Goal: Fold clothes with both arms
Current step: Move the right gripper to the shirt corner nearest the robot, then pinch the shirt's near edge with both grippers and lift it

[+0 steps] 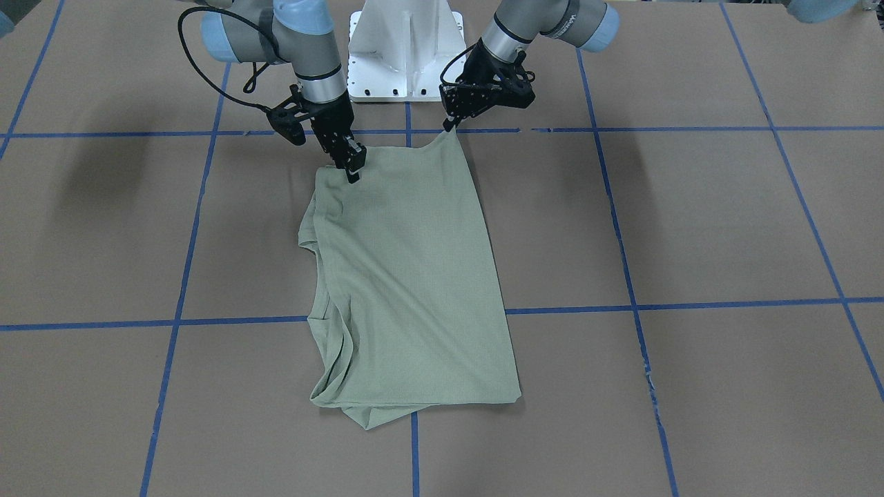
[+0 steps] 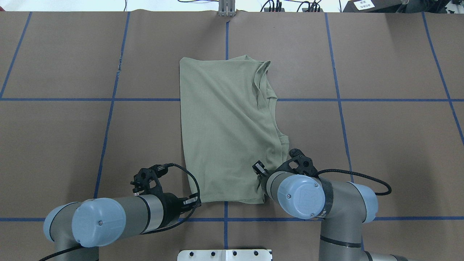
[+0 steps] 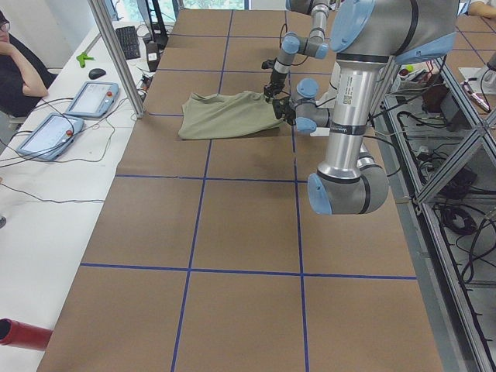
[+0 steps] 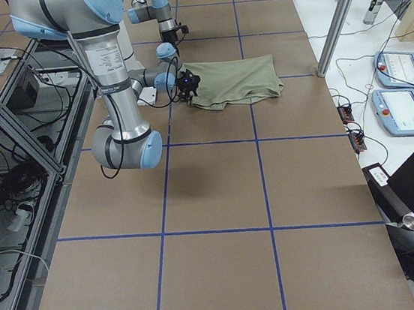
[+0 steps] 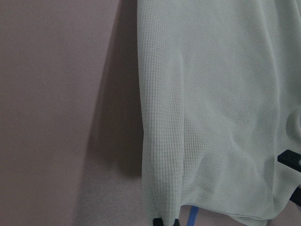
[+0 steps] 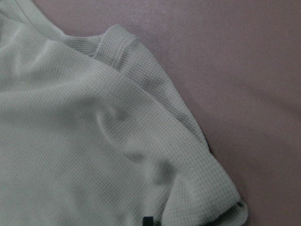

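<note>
Lying lengthwise at the middle of the table, the green shirt is seen folded into one long panel, with its layered edges stacked along the robot's right side. The near corner on the robot's left is pinched by the left gripper, fingers closed tight on the cloth, and that corner is drawn up into a small peak off the table. The other near corner is being taken by the right gripper, fingers still partly open and closing on bunched knit, low against the table. A blue tape line is crossed by the shirt's far half, which is laid flat. The white base is seen just behind both grippers.
</note>
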You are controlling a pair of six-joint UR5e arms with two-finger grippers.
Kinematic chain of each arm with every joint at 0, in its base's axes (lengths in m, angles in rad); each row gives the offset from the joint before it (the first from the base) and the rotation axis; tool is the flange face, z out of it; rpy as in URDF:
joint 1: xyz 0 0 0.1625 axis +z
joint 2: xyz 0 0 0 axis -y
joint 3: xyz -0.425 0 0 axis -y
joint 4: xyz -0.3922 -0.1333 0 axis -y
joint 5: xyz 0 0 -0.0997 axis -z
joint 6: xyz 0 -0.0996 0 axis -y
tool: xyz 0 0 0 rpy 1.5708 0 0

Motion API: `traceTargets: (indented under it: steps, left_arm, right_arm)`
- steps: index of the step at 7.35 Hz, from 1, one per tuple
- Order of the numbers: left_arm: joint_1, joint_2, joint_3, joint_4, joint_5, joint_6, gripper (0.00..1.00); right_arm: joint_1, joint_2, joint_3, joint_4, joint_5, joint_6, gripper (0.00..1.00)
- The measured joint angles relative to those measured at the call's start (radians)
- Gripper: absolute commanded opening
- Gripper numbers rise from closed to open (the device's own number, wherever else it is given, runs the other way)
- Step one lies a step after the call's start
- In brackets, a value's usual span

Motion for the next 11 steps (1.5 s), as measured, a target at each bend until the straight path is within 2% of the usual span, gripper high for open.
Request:
traceTargets:
  steps: [2, 3, 5, 7, 8, 9, 10, 11]
  left_arm:
    - [0.0, -0.001, -0.002, 0.0, 0.0, 0.0, 0.0]
    - [-0.003, -0.001, -0.013, 0.001, -0.008, 0.014, 0.0]
    - [-0.031, 0.005, -0.099, 0.046, -0.086, 0.069, 0.0]
    - [-0.052, 0.002, -0.274, 0.206, -0.174, 0.085, 0.0]
    - [-0.08, -0.013, -0.342, 0.284, -0.22, 0.088, 0.0]
    - [-0.118, -0.034, -0.357, 0.329, -0.255, 0.104, 0.0]
    - [-0.155, -0.057, -0.327, 0.347, -0.27, 0.139, 0.0]
    - [-0.193, -0.092, -0.256, 0.35, -0.275, 0.18, 0.0]
  right_arm:
    - [0.007, 0.002, 0.012, -0.001, -0.007, 0.016, 0.0]
    - [0.013, 0.003, 0.047, -0.023, -0.001, 0.013, 0.0]
    - [0.016, 0.005, 0.226, -0.2, 0.033, 0.009, 0.0]
    - [0.015, 0.022, 0.444, -0.407, 0.065, 0.009, 0.0]
    - [0.024, 0.055, 0.502, -0.49, 0.091, 0.008, 0.0]
    - [0.031, 0.082, 0.503, -0.53, 0.108, 0.005, 0.0]
    - [0.035, 0.099, 0.46, -0.542, 0.109, -0.021, 0.0]
    - [0.043, 0.111, 0.409, -0.53, 0.095, -0.079, 0.0]
